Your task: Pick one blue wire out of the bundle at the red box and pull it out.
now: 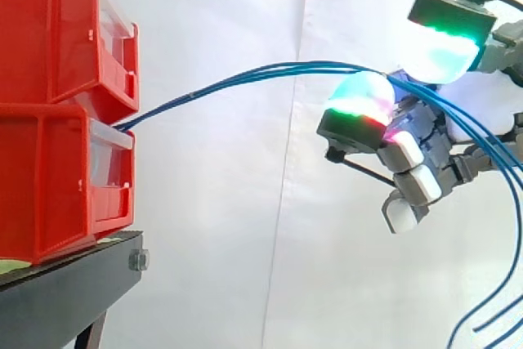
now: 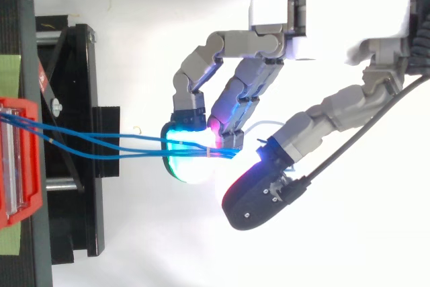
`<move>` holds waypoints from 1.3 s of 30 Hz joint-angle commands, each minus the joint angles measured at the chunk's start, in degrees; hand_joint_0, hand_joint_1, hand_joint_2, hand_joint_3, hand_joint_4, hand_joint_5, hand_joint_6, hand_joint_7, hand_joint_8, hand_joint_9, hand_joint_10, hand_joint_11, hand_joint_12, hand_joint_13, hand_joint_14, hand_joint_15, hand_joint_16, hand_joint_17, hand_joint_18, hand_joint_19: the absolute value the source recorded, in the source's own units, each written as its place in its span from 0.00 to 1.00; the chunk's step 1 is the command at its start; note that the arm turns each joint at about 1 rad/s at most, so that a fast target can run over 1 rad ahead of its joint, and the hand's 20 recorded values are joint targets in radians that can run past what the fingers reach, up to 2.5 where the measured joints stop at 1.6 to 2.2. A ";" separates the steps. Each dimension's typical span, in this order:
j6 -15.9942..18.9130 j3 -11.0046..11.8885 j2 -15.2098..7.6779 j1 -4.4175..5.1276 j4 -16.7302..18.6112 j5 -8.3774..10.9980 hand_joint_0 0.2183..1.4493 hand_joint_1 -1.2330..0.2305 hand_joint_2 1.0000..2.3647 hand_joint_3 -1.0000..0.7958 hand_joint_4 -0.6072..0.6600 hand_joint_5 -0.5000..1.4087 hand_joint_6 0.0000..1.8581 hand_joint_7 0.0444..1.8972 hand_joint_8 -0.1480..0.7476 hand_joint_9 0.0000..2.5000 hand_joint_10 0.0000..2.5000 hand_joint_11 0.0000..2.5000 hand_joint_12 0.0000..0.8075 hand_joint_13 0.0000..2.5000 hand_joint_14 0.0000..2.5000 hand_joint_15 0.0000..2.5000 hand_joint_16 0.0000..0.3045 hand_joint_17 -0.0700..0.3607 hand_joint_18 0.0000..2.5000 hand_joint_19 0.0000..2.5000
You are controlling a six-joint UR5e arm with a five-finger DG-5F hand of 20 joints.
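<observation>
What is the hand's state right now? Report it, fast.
Hand: shut on the blue wires, fingers curled round several of them, not one.

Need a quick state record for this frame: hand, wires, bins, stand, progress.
hand: hand enters from the right in the side view, fingers curled at the wires
wires: blue wires leave the top front of the lower bin, rise to the hand, cross a glowing pad, then hang down past it
grip: several strands at the fingers, not one alone
bins: two red bins, stacked on a black stand
progress: wire ends inside the bin, none pulled free
backdrop: white curtain
</observation>
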 commanded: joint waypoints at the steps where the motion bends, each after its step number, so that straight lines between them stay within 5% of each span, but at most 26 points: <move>1: 0.00 0.00 0.04 -0.06 -0.08 -0.03 0.30 0.36 0.00 0.28 0.63 0.19 0.50 0.49 0.57 0.37 0.01 0.25 0.53 0.35 0.01 0.20 0.18 0.45 0.31 0.19; 13: 0.00 0.00 -0.04 -0.06 -0.08 -0.03 0.28 0.50 0.01 0.37 0.61 0.20 0.50 0.56 0.58 0.40 0.00 0.25 0.53 0.37 0.01 0.22 0.19 0.46 0.30 0.22; 22: 0.00 0.00 -0.04 -0.24 -0.08 -0.03 0.25 0.41 0.00 0.32 0.64 0.19 0.49 0.54 0.58 0.39 0.01 0.25 0.54 0.37 0.01 0.23 0.19 0.47 0.31 0.21; 29: 0.00 0.00 -0.04 -0.41 -0.08 -0.12 0.22 0.51 0.00 0.28 0.64 0.19 0.48 0.50 0.59 0.39 0.00 0.25 0.56 0.37 0.01 0.22 0.20 0.49 0.31 0.21; 39: -0.52 0.00 -0.04 -0.85 -0.08 0.15 0.29 0.46 0.01 0.41 0.63 0.20 0.48 0.55 0.58 0.40 0.01 0.26 0.53 0.37 0.01 0.22 0.18 0.45 0.31 0.21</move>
